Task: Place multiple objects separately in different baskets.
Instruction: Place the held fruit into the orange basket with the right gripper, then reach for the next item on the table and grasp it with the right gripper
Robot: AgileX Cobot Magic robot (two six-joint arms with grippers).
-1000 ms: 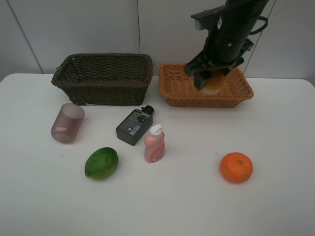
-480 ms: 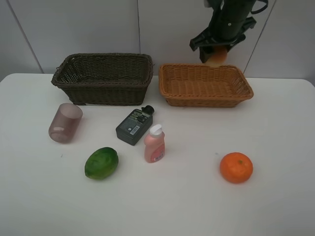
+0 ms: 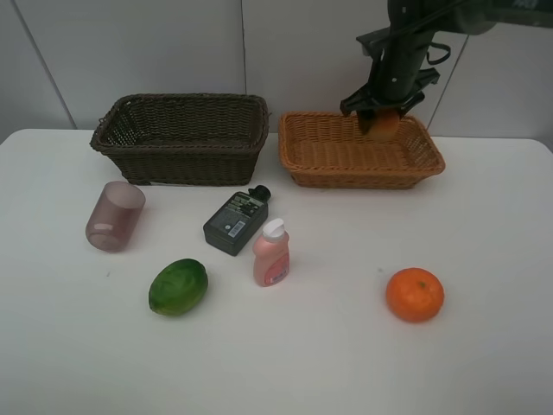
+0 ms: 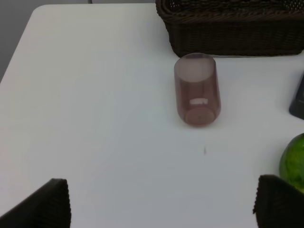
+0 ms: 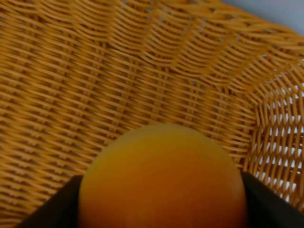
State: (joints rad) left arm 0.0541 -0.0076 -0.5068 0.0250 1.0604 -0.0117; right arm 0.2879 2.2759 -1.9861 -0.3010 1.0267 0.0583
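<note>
My right gripper [image 3: 381, 118] is shut on the peach-red round fruit [image 3: 384, 127] and holds it just above the far right part of the shallower orange-tan basket [image 3: 363, 177]. The right wrist view shows the fruit [image 5: 164, 175] between the dark fingers [image 5: 273, 204] over the weave [image 5: 95, 85]. My left gripper [image 4: 161, 209] is open and empty, well above the table near the translucent purple cup [image 4: 196, 90], which lies on its side. The left gripper does not show in the exterior view.
The dark brown basket [image 3: 181, 156] stands at the back left. On the table lie the purple cup [image 3: 115, 216], the green oval fruit [image 3: 178, 286], the flat dark-green bottle [image 3: 235, 221], the upright pink bottle [image 3: 271, 253] and the orange [image 3: 415, 294].
My right gripper, with the fruit held throughout, moved back from high in front of the orange-tan basket, then came down towards its back right part. The cup rolled slightly.
</note>
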